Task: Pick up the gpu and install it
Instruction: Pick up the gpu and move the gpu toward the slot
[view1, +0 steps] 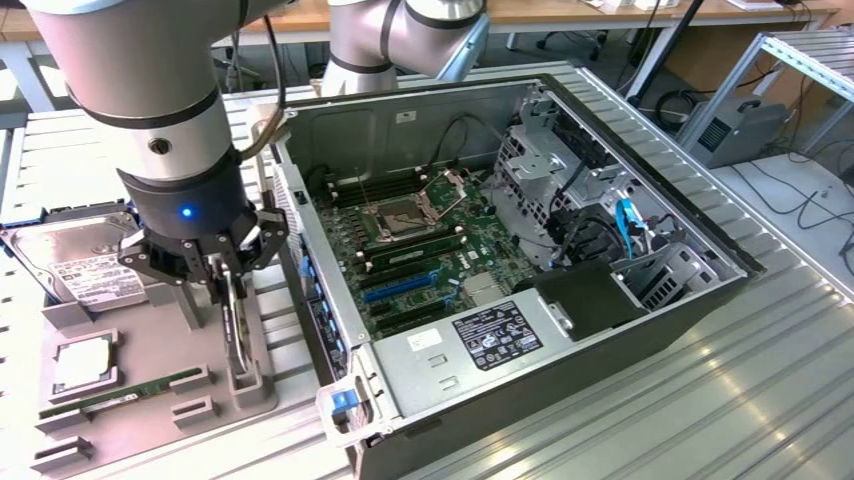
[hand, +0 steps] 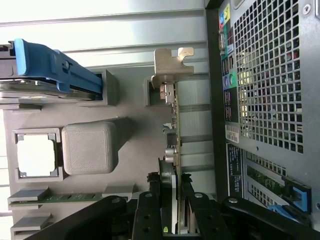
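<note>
Gpu (hand: 173, 137): on edge in tray (view1: 134, 400) slot; long axis near-to-far; directly beneath claw (hand: 175, 178); claw pinching its upper edge.

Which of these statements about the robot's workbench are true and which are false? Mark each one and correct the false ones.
1. The gpu stands on edge in the grey tray. True.
2. The gripper is closed on the hard drive. False: its fingers clamp the gpu.
3. The computer case lies with its side open. True.
4. The gpu is seated on the motherboard. False: it stands in the tray, outside the case.
</note>
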